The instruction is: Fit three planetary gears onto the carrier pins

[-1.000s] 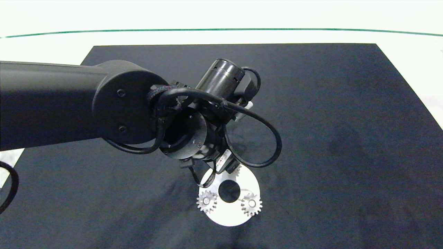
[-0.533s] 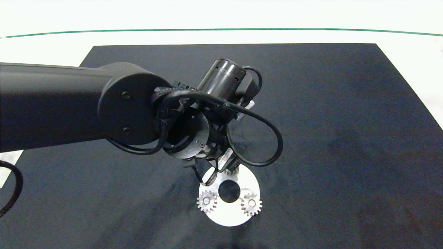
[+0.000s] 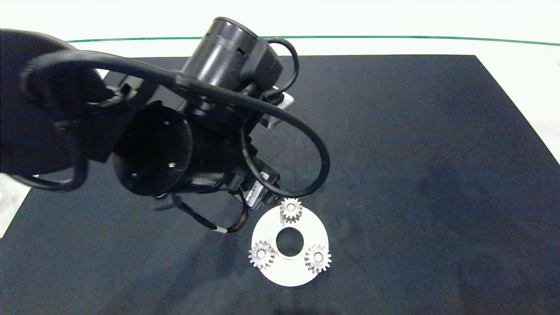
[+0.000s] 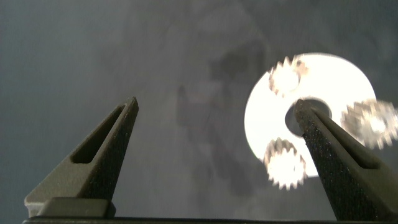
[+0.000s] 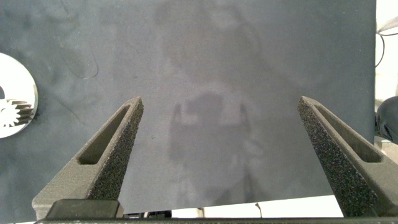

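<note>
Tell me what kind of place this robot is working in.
Likely a lab or test bench for robot assembly: a black mat on a white table, holding only a white disc with three small metal gears.

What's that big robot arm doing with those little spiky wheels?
It's putting small metal gears onto pegs on a white disc lying on a black mat. All three gears sit on the disc now. The left gripper is open, empty and raised above the mat beside the disc. The right gripper is open too, over bare mat off to the side.
</note>
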### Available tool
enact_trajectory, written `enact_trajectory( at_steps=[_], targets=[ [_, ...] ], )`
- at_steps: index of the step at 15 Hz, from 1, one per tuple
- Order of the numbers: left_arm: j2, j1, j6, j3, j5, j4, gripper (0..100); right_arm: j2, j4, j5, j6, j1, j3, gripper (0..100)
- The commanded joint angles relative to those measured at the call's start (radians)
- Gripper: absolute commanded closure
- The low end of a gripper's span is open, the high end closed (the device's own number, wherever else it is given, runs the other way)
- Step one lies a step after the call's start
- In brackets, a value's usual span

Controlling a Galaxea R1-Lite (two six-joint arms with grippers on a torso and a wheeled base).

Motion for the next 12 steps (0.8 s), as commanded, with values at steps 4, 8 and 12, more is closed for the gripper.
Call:
enact_trajectory(
  at_steps=[4,8,12],
  targets=[
    [-0.444,0.121,-0.039,0.32,0.005,0.006,0,-0.057,0.012,-0.006,-0.002,-0.14,0.032,0],
    [-0.639,0.333,-0.041,0.369,0.005,0.11,0,-0.068,0.012,-0.006,-0.008,-0.366,0.025,0],
    [-0.842,0.608,-0.042,0.377,0.005,0.235,0,-0.157,0.065,-0.006,-0.02,-0.55,0.035,0]
  ],
)
